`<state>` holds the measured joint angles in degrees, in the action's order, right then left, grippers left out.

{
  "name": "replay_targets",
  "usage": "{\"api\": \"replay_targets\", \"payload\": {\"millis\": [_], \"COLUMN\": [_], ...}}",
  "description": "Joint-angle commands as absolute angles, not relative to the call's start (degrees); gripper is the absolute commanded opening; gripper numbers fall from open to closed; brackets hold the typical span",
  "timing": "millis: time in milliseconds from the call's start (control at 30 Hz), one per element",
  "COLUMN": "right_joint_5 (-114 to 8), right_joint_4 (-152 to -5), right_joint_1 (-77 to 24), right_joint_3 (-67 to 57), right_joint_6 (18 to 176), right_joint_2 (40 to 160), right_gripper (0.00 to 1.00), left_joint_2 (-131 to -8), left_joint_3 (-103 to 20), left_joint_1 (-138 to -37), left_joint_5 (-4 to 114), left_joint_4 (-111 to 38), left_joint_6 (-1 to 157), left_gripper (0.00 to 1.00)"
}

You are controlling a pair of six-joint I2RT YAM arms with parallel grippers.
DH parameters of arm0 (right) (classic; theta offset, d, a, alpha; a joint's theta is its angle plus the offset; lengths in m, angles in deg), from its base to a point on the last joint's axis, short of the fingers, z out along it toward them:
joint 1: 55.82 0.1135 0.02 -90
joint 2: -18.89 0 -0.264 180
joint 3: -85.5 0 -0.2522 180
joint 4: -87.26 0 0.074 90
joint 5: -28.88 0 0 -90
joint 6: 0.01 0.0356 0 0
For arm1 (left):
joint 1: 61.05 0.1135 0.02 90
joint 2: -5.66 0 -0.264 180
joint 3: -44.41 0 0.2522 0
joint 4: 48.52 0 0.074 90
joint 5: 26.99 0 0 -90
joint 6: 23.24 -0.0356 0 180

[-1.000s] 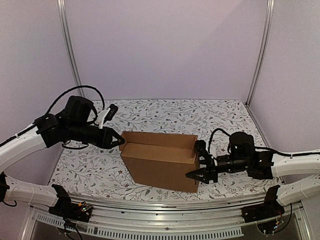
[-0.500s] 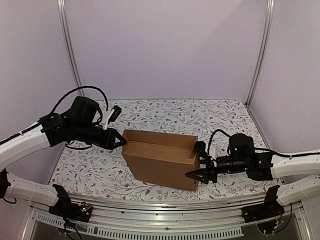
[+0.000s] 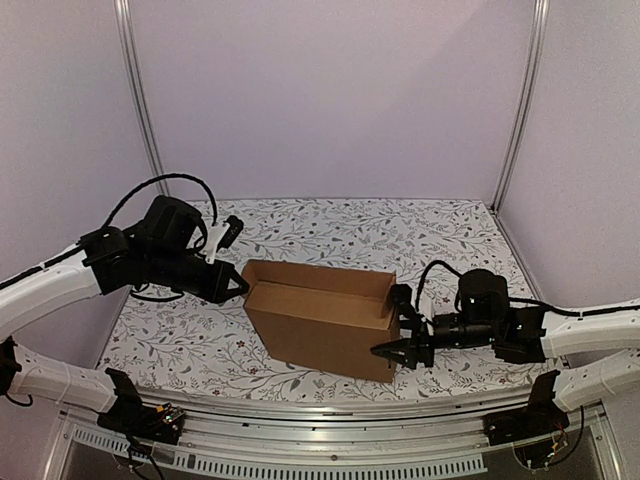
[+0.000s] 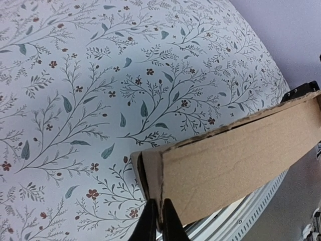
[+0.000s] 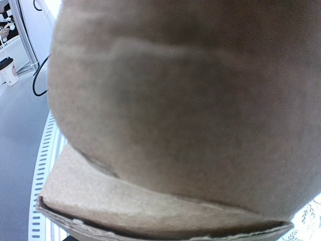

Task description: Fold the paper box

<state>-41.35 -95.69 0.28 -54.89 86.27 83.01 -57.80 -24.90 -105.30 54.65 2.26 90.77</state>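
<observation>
The paper box (image 3: 322, 322) is plain brown cardboard, standing as an open-topped box in the middle of the table. My left gripper (image 3: 243, 287) is at its upper left corner. In the left wrist view the left gripper (image 4: 157, 223) is shut on the thin corner edge of the box (image 4: 241, 145). My right gripper (image 3: 392, 323) is at the box's right end, with its jaws spread apart, one finger high and one low. In the right wrist view cardboard (image 5: 175, 100) fills the frame and hides the fingers.
The table has a floral cloth (image 3: 400, 230). A metal rail (image 3: 330, 410) runs along the near edge. Purple walls and two upright metal posts (image 3: 140, 110) close in the back and sides.
My left arm has shifted slightly down with the box corner in its grip, and the box has turned a little. My right gripper has stayed at the box's right end.
</observation>
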Motion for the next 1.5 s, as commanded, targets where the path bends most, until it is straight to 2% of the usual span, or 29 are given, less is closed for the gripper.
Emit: {"api": "replay_targets", "payload": {"millis": [0, 300, 433, 667, 900, 1300, 1467], "right_joint_5": [-43.0, -43.4, -44.3, -47.4, -49.0, -53.2, -54.9], "right_joint_4": [-96.0, -96.1, -96.1, -96.3, -97.8, -101.9, -104.2], "right_joint_1": [1.0, 1.5, 1.7, 1.7, 1.7, 1.7, 1.7], "right_joint_3": [-55.3, -55.2, -55.5, -57.0, -58.8, -64.2, -66.1], "right_joint_6": [86.3, 86.6, 86.8, 87.4, 88.2, 92.0, 94.0], "right_joint_2": [82.7, 83.6, 83.5, 81.9, 81.2, 77.3, 75.7], "right_gripper": [0.19, 0.2, 0.28, 0.51, 0.56, 0.78, 0.84], "left_joint_2": [-58.2, -57.7, -57.8, -57.8, -58.9, -60.6, -61.6], "left_joint_3": [-24.0, -24.1, -24.0, -23.0, -21.9, -19.5, -19.5], "left_joint_1": [-106.5, -107.0, -107.2, -107.9, -110.0, -113.3, -114.4], "left_joint_5": [55.3, 55.4, 55.2, 56.3, 58.2, 60.3, 60.4], "left_joint_4": [3.1, 2.5, 2.2, 2.1, 1.3, -0.8, -1.7], "left_joint_6": [90.3, 90.4, 90.4, 90.9, 91.6, 93.3, 94.1], "left_gripper": [0.01, 0.0, 0.0, 0.0, 0.0, 0.0, 0.0]}}
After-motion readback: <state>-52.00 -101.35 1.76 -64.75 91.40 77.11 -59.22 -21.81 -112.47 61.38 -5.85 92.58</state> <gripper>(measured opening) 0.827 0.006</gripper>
